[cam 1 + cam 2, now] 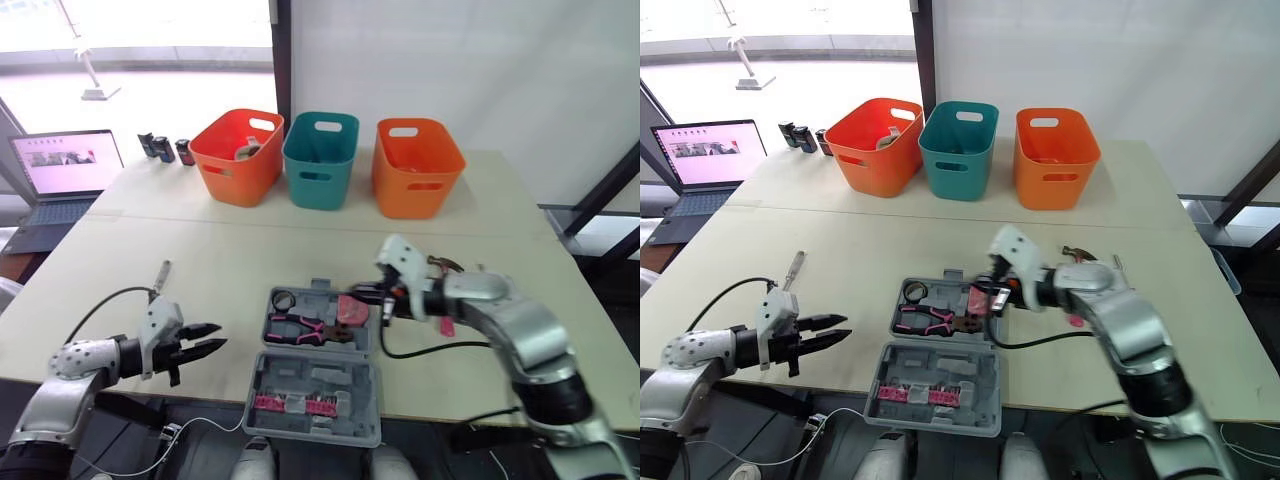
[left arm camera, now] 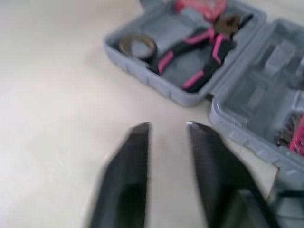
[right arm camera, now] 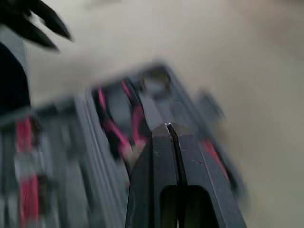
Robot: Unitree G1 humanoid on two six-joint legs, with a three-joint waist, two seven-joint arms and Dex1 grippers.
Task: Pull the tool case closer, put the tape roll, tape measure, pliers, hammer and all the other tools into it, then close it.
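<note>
the tool case [image 1: 300, 372] lies open at the bottom centre of the head view, at the near edge of the table [image 1: 200, 250]. its tray half is the upper one in the frame and its lid half hangs nearest you, with pink pieces clipped along the lid's lower edge.

in the tray you see the tape roll [image 1: 283, 299] in the upper left corner, the pliers [image 1: 300, 328] with pink and black handles lying across the middle, and the pink tape measure [image 1: 352, 310] at the right end.

your right gripper [image 3: 167, 126] hangs over the right end of the tray, just above the tape measure; the right wrist view shows its two fingers pressed together with nothing between them. the hammer [image 1: 444, 265] lies on the table right of the case, partly hidden behind that arm.

your left gripper [image 1: 221, 336] is at the lower left, left of the case and apart from it, pointing at it, fingers spread moderately with nothing held. a slim tool [image 1: 160, 274] lies on the table above it.

along the top stand an orange basket [image 1: 237, 155], a teal basket [image 1: 320, 160] and a second orange basket [image 1: 417, 165]; a laptop [image 1: 60, 180] sits at the upper left.
</note>
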